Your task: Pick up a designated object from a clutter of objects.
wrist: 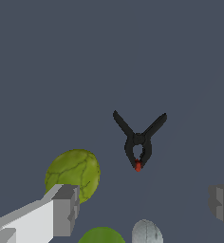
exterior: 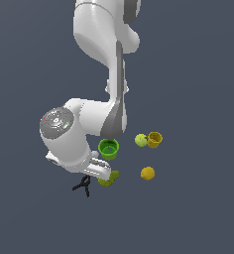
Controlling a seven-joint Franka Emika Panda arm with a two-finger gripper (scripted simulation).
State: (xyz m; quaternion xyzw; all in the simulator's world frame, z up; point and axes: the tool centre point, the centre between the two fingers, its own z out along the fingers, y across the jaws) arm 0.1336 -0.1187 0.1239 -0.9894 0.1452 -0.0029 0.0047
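Exterior view: gripper (exterior: 91, 171) hangs low over the clutter, clamp (exterior: 83, 186) on the floor just past it at 7 o'clock, pear (exterior: 109, 178) beside, cup (exterior: 108, 148) at 12. Wrist view: fingers (wrist: 65, 209) spread wide, nothing between; clamp (wrist: 139, 141) lies free, untouched. Judged: approach nearly done; descent, grip, lift left.

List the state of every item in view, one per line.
hand: open, holding nothing
clamp: lying flat, free
pear: on the surface beside one finger; contact unclear
green cup: upright, looks empty
yellow mug: upright
lemon: resting alone
green ball: next to the mug
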